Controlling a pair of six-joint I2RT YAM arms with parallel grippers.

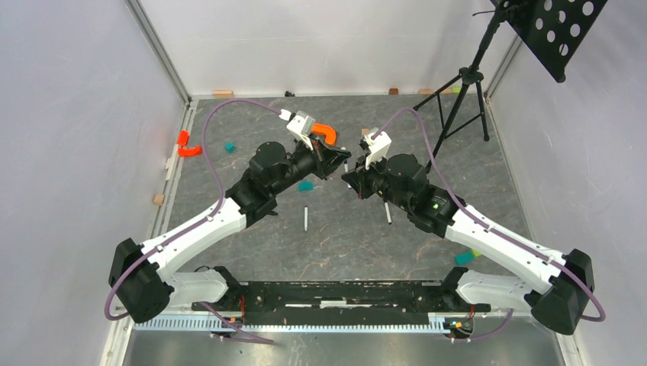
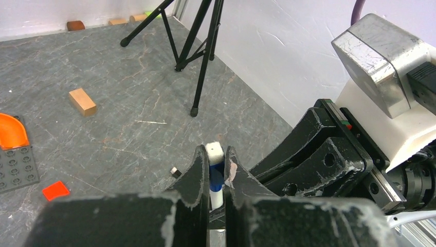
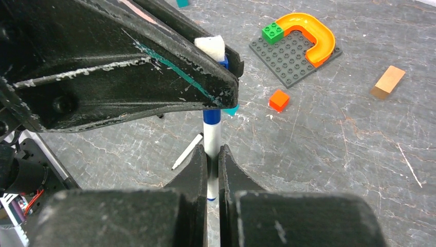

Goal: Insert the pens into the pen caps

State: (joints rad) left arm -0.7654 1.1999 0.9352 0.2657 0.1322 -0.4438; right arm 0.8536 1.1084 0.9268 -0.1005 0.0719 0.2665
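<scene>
Both arms meet over mid tabletop (image 1: pixel 336 244) with one pen (image 3: pixel 213 139) shared between them: right fingers (image 3: pixel 198 172) clenched on the white barrel, left fingers (image 2: pixel 195 177) clenched on the blue cap (image 2: pixel 216 177) at the other end, white end plug poking out past the tips. Pen sits roughly upright, off the surface. Blue runs on to just short of the right fingers; can't tell how far the cap is seated. Second pen (image 1: pixel 306 218) lies loose just near-left of the meeting point, third pen (image 1: pixel 387 213) near-right, touching the right arm's outline. Small black cap (image 2: pixel 176 173) is on the surface beside the left arm's wrist. Teal brick (image 1: pixel 305 185) sits between the left arm and the second pen. Grey studded baseplate (image 3: pixel 288 64) carries an orange curved piece (image 3: pixel 311 31) and a green brick (image 3: pixel 272 32); small orange brick (image 3: pixel 279 99) and wooden block (image 3: pixel 388 82) lie near it. Surface is a dark grey stone-look sheet, pale veins, light scuffs. White panel walls on three sides, aluminium post (image 1: pixel 160 53) at the far-left corner. Black tripod (image 1: pixel 461 99) at far right holds a perforated black stand tray (image 1: pixel 561 30). Ribbed metal rail (image 1: pixel 305 324) runs along the near edge by the arm bases
</scene>
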